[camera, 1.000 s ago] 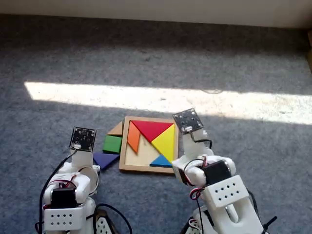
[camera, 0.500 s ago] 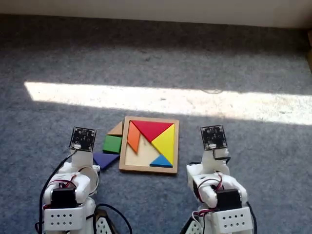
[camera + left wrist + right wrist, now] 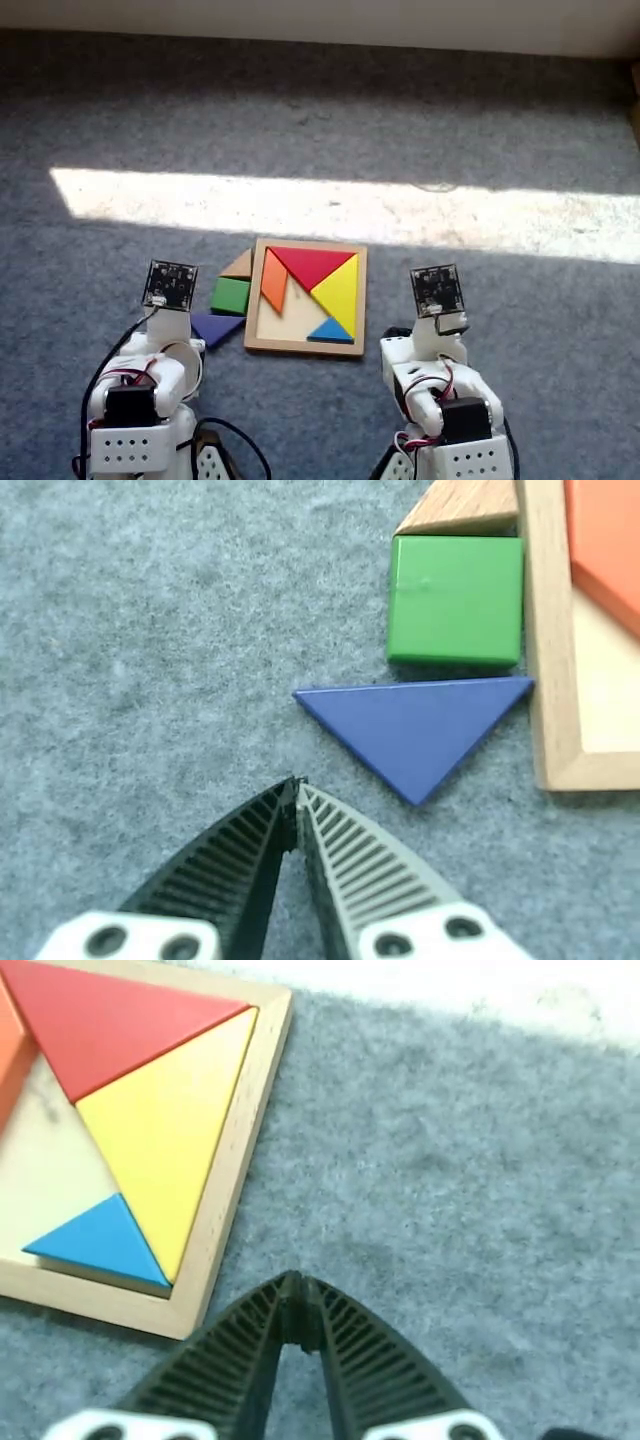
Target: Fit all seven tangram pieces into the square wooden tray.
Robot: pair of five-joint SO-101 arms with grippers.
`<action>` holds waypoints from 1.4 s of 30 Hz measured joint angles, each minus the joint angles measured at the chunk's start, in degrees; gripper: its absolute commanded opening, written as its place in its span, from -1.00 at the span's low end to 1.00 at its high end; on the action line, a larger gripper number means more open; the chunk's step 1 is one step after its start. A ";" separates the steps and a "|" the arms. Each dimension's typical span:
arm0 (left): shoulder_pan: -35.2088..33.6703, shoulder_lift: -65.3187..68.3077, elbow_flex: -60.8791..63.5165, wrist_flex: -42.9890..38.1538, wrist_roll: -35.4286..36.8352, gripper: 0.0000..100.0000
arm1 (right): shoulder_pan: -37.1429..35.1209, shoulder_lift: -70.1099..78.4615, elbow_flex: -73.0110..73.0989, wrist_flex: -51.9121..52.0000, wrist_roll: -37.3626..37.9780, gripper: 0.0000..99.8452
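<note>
— Where can I pass?
— Bare carpet [image 3: 520, 300] runs along the tray's [image 3: 305, 348] right rim, before my right gripper [image 3: 297, 1285].
— And on the left?
— The dark blue triangle [image 3: 420, 725], green square [image 3: 455, 600] and tan piece [image 3: 470, 510] crowd that rim, just ahead of my left gripper [image 3: 296, 785].

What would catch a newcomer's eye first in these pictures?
The square wooden tray on the grey carpet stands out, holding a red triangle, a yellow triangle, an orange piece and a light blue triangle, with part of its floor bare. Beside it, toward the left arm, lie a green square, a dark blue triangle and a tan piece. A broad band of sunlight crosses the carpet beyond the tray.
</note>
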 measured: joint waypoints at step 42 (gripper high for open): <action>-1.93 56.97 -45.10 -4.48 -10.29 -0.36 | 0.00 0.00 0.00 0.00 0.00 -0.99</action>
